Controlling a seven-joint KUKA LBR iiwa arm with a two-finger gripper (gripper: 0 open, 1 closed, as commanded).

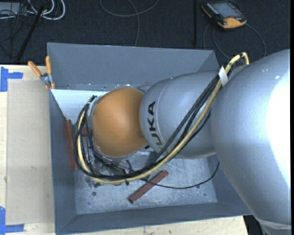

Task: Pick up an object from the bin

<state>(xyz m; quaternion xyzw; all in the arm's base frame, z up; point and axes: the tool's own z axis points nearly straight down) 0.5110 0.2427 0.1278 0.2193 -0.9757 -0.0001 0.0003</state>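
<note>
Grey bin [132, 65], approach step: the arm's orange-capped wrist [118, 121] hangs low at left, its hand [104, 173], open or closed impossible to tell, between the wall-side brown stick [68, 143] and the slanted brown stick [148, 185]; next, likely settling on one.

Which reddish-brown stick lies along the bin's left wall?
The left stick, beside the orange cover; the other stick lies slanted on the bin floor.

A robotics lab: a KUKA arm [196, 116] over a grey metal bin [137, 62], loose cables [132, 4] across dark floor [176, 28].
</note>
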